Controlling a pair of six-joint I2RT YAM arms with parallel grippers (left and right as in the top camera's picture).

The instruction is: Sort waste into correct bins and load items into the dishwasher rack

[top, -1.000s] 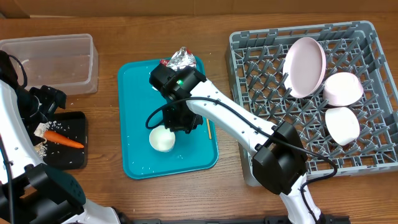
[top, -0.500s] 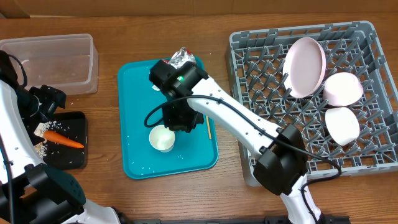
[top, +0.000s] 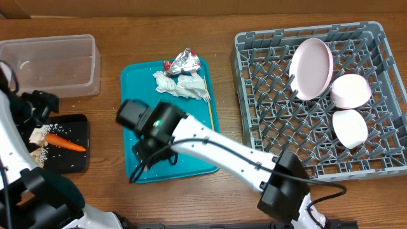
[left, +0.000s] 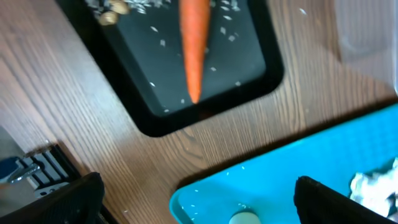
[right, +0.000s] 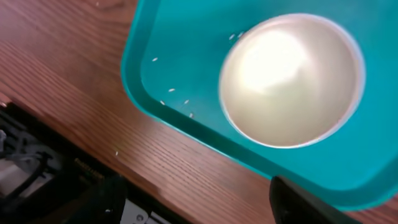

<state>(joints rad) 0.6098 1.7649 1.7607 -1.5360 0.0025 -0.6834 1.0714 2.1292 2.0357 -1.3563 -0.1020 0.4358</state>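
Overhead, the right arm hangs low over the near-left corner of the teal tray (top: 137,83), hiding what sits under it. On the right wrist camera the white cup (right: 291,81) stands upright on that tray by its corner, and the right end effector (right: 198,186) has its fingers spread wide apart with nothing between them, the cup clear of both. Over on the left, the left end effector (left: 199,180) is fully spread too, hovering above the black tray (top: 73,162). The carrot (top: 63,142) lies in the black tray with beige food bits (top: 39,135) beside it. The clear tub (top: 51,63) sits behind. Napkins (top: 181,86), foil wrapper (top: 184,60) and fork (top: 208,111) lie at the teal tray's far end. In the rack (top: 241,89), the plate (top: 311,67) leans on the pegs beside two bowls (top: 351,90) (top: 351,127)
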